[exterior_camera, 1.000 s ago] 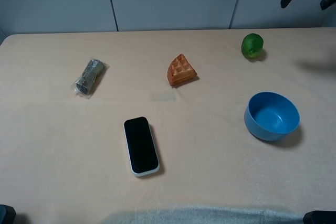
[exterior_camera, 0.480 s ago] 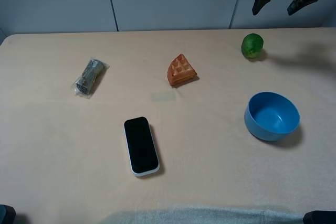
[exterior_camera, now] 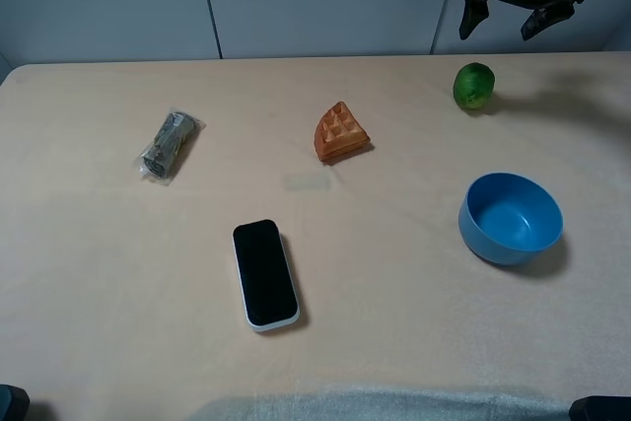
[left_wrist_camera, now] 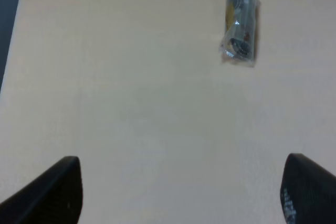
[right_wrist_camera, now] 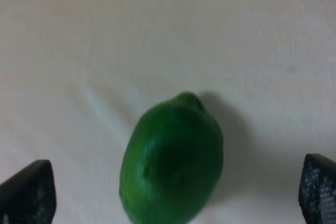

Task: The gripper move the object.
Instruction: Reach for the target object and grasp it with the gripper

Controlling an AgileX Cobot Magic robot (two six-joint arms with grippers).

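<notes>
The green lime-like fruit (exterior_camera: 474,86) lies on the table at the far right, behind the blue bowl (exterior_camera: 511,218). My right gripper (exterior_camera: 502,20) hangs open in the air above and just behind the fruit, not touching it. In the right wrist view the fruit (right_wrist_camera: 171,163) lies between the two spread fingertips (right_wrist_camera: 27,193), and my right gripper (right_wrist_camera: 173,195) is empty. My left gripper (left_wrist_camera: 181,191) shows only in the left wrist view, open and empty above bare table.
An orange-brown waffle wedge (exterior_camera: 340,132) lies mid-table. A black phone (exterior_camera: 264,274) lies nearer the front. A wrapped packet (exterior_camera: 169,145) lies at the left and also shows in the left wrist view (left_wrist_camera: 240,25). A grey wall stands behind the table.
My right gripper has moved left and down from the top right corner, coming over the green fruit. Nothing on the table has moved.
</notes>
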